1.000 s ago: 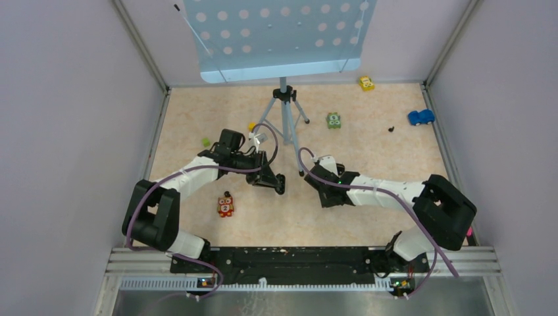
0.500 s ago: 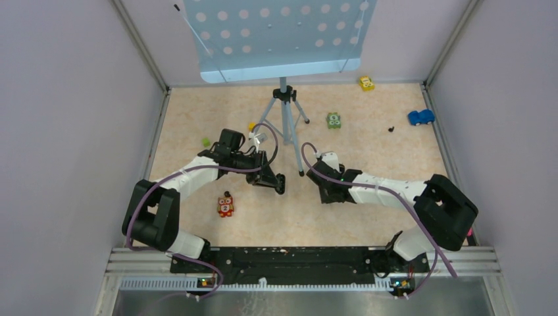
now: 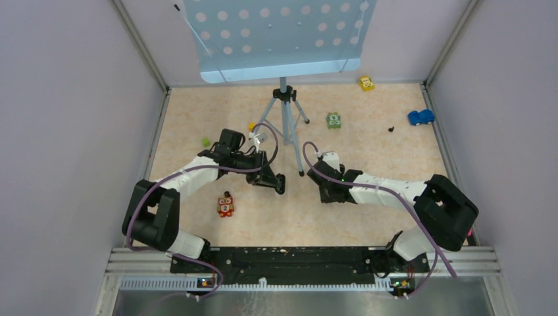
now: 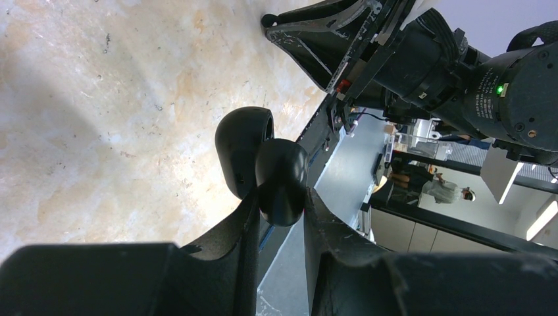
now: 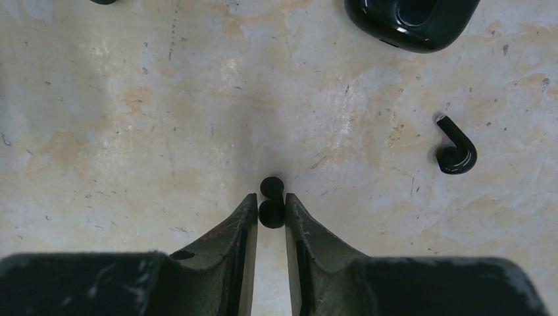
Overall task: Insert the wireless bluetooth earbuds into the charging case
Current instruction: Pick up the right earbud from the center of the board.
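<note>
Both arms reach in from the near edge, elbows out, forearms angled toward the middle of the counter (image 5: pixel 131 99). The right end effector (image 5: pixel 270 196) points down at a slant, its jaws drawn in to a narrow slot that pinches one earbud (image 5: pixel 272 187) at the fingertips (whether the bud has left the surface cannot be told). A second earbud (image 5: pixel 453 160) lies loose just to its right. To the left of them sits the case (image 4: pixel 279 168), lid (image 4: pixel 245 148) swung open, clamped by its body in the nearly closed left end effector (image 4: pixel 281 196), which is turned sideways toward the right arm. Judged from this, the job is at an early stage: case opened and steadied, first bud gripped, neither bud seated, both insertions left. Farther back stands a tripod (image 3: pixel 284 115).
</note>
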Tool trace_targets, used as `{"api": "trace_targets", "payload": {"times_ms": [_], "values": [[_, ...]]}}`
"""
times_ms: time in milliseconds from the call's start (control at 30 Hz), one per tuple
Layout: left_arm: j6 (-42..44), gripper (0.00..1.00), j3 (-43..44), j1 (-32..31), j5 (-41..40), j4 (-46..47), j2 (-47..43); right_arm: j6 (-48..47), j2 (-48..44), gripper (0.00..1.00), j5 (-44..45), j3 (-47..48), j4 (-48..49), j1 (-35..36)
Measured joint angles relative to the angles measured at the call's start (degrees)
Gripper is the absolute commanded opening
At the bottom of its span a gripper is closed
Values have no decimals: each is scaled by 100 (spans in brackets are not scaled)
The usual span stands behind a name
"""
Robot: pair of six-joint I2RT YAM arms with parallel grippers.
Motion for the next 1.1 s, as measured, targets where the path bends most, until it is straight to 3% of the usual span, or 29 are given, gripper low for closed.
{"api": "trace_targets", "payload": {"times_ms": [267, 467, 800, 1100], "values": [[0, 0, 0, 0, 0, 0, 0, 59, -11, 17, 24, 0, 0, -2], [0, 0, 0, -15, -2, 0, 0, 146, -35, 0, 79, 0, -9, -2], [42, 0, -59, -33, 52, 140, -7, 317, -529, 0, 114, 4, -271, -2], [-26, 0, -415, -101, 431, 1113, -824, 400, -1895, 0, -166, 37, -619, -2]]}}
